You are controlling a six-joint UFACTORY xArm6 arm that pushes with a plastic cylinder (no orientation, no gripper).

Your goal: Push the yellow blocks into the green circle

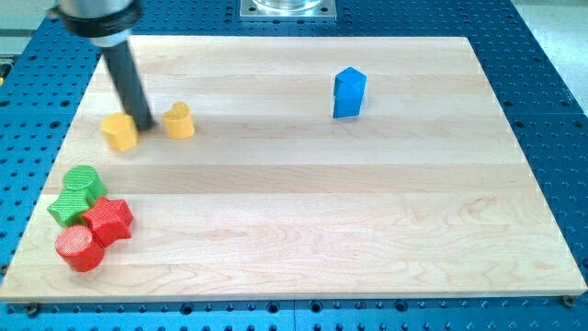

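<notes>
Two yellow blocks lie near the view's upper left. The left one looks six-sided. The right one is rounded with a notched top. My tip stands between them, close against the left block's right edge and a small gap from the right block. The rod slants up to the view's top left. The green circle lies below the yellow blocks at the board's left edge, about a block's width below the left yellow one.
A green star touches the green circle from below. A red star and a red circle sit right under them in one cluster. A blue block stands at the upper middle right. The wooden board lies on a blue perforated table.
</notes>
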